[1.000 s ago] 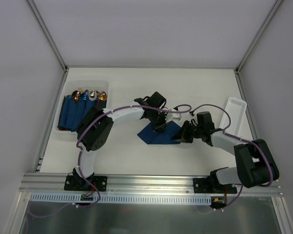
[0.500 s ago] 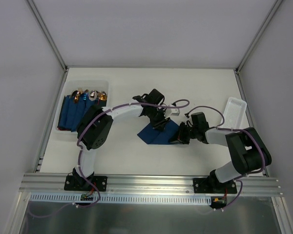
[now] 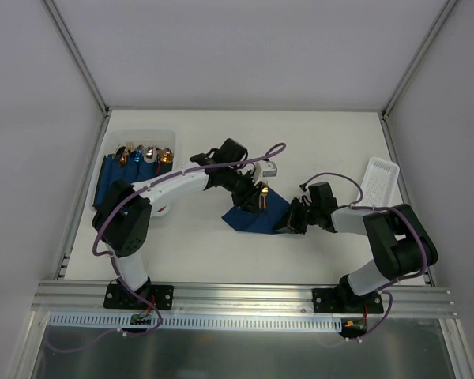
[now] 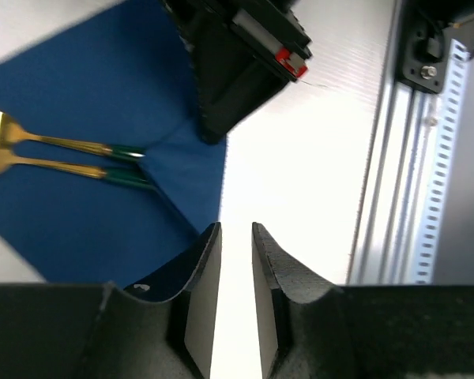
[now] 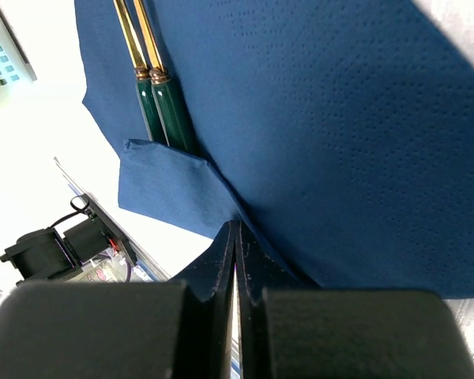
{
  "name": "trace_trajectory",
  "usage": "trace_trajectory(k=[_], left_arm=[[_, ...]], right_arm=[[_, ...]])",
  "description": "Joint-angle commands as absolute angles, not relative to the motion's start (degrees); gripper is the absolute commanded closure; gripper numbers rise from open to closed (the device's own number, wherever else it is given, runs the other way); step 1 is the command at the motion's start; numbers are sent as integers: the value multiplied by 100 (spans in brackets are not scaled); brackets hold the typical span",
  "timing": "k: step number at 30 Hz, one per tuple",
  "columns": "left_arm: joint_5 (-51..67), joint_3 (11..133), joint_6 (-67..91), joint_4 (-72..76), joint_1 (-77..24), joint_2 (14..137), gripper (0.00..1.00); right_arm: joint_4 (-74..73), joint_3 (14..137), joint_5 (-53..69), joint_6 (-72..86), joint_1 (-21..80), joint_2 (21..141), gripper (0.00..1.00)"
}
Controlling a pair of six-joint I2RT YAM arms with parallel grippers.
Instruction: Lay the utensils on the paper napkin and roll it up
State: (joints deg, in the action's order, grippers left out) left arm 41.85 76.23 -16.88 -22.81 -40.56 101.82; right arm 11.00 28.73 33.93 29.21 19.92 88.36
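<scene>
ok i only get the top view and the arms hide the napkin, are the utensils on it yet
Observer: Yes. The left wrist view shows two utensils lying side by side on the napkin, with gold stems and green handles.
Operator: is any corner folded over them
Observer: Yes. The right wrist view shows a corner flap folded over the ends of the green handles.

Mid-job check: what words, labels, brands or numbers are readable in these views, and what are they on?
None readable. The paper napkin is plain, the utensils show no marks, and the small red tab in the left wrist view is too small to read.
</scene>
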Motion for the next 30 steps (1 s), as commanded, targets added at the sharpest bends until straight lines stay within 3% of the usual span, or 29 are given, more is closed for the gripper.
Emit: trace_trajectory(k=[1, 17, 30], left_arm=[[5001, 7436, -932, -2286, -4096, 10432, 78], [4201, 7611, -53, -1916, -4386, 11408, 80], [4473, 7576, 211, -1890, -3990, 11795, 82]], right_arm=[[1178, 3023, 3191, 2953, 2021, 8903, 100], [1143, 3023, 3217, 2988, 2013, 8824, 100], [1072, 3050, 3208, 2909, 2021, 8903, 100]])
